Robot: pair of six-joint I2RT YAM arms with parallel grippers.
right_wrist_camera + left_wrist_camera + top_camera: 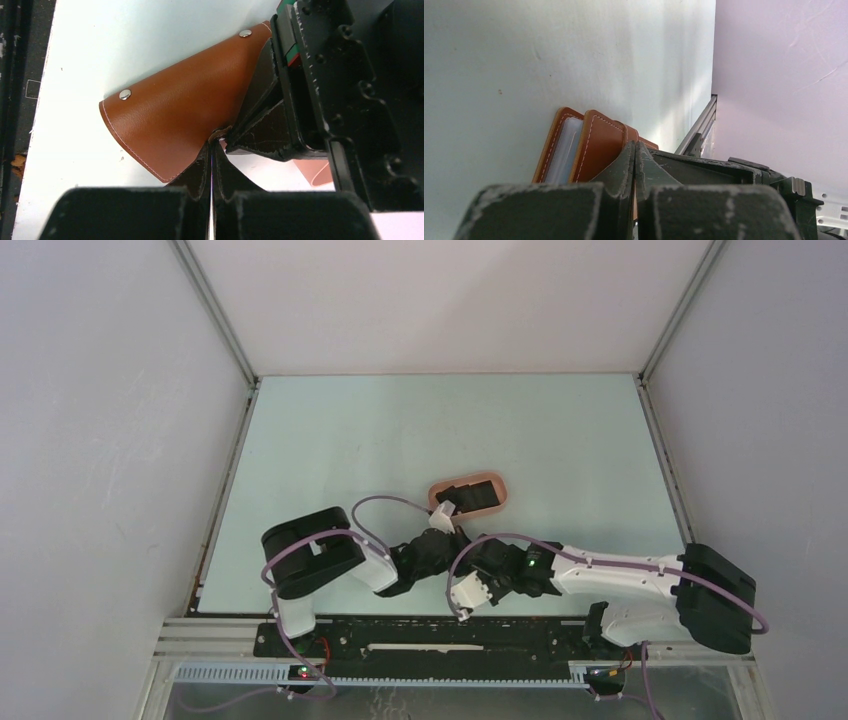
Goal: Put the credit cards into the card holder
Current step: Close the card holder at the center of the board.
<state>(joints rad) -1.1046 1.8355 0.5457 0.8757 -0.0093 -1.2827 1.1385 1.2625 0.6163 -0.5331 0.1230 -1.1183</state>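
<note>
Brown leather fills the right wrist view: the card holder [175, 115] shows its outer face with two metal studs [125, 94], and its far end is cut off behind the black body of the left gripper [300, 100]. The right gripper [214, 145] has its fingers pressed together on the holder's lower edge, pinching the leather. In the left wrist view we see the holder [596, 145] partly opened, with a pale clear pocket [564, 150] showing, and its lower part is hidden by the left gripper [634, 150]. That gripper's fingers are closed on a leather flap.

From above we cannot make out the holder, because both wrists crowd over the spot just beside the pink tray [495, 483], on its side towards the arm bases. Dark credit cards [470, 495] lie in the tray. We cannot count them or tell whether a tan one is among them. The pale table [350, 440] spreads around the tray.
</note>
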